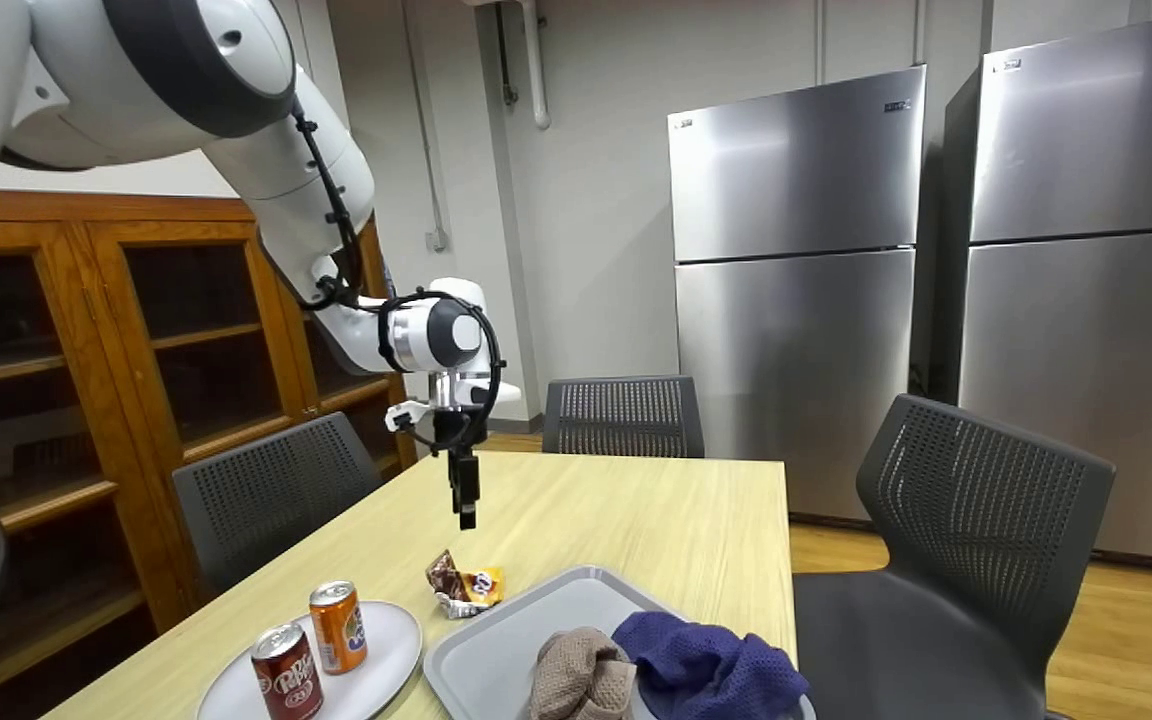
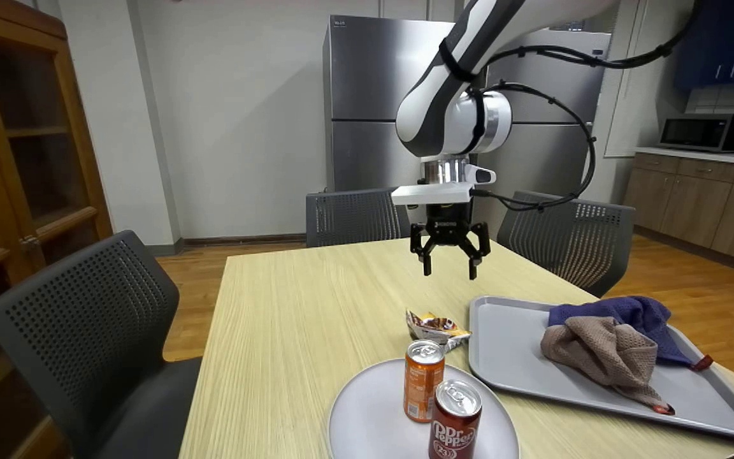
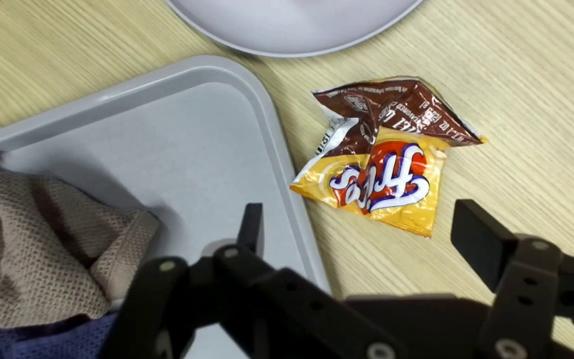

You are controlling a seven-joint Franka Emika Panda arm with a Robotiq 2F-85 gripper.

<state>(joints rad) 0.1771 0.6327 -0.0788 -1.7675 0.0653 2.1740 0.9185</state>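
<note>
Watcher: State of the pincer (image 2: 450, 271)?

Recorder: Fingers (image 3: 484, 244) spread wide, nothing between them. Pincer hangs above the desk (image 2: 290, 319), touching nothing, in both exterior views.

Watcher: Nearest thing?

Recorder: Crumpled snack bag (image 3: 391, 169), brown and yellow, lying on the desk below. Wrist view sets it beyond the fingertips, toward the plate (image 2: 367, 414), rather than squarely between them; the camera's mounting may account for part of that offset.

Watcher: And sideways?

Recorder: Within the span, more or less. In the wrist view the finger on that view's left shows over the gray tray (image 3: 177, 149), its mate over desk wood, bag between those two lines save for a brown tip poking outward past the mate's inner face.

Watcher: Touching the tray?

Recorder: Cannot tell. A yellow corner meets the rim by eye; contact or a sliver apart, unclear.

Watcher: Long axis?

Recorder: None worth noting; folded about as broad as long. Brown flap (image 1: 444, 578) looks raised off the desk in an exterior view, higher than the yellow half.

Watcher: Arm, and neighbors?

Recorder: One arm (image 1: 281, 195) only, so no choice of side. Line from pincer to bag, judged: down, and slightly plate-ward. Orange can (image 2: 423, 386) and dark red can (image 2: 453, 424) upright on the plate; tan cloth (image 2: 603, 350) and blue cloth (image 2: 647, 315) bunched on the tray.
</note>
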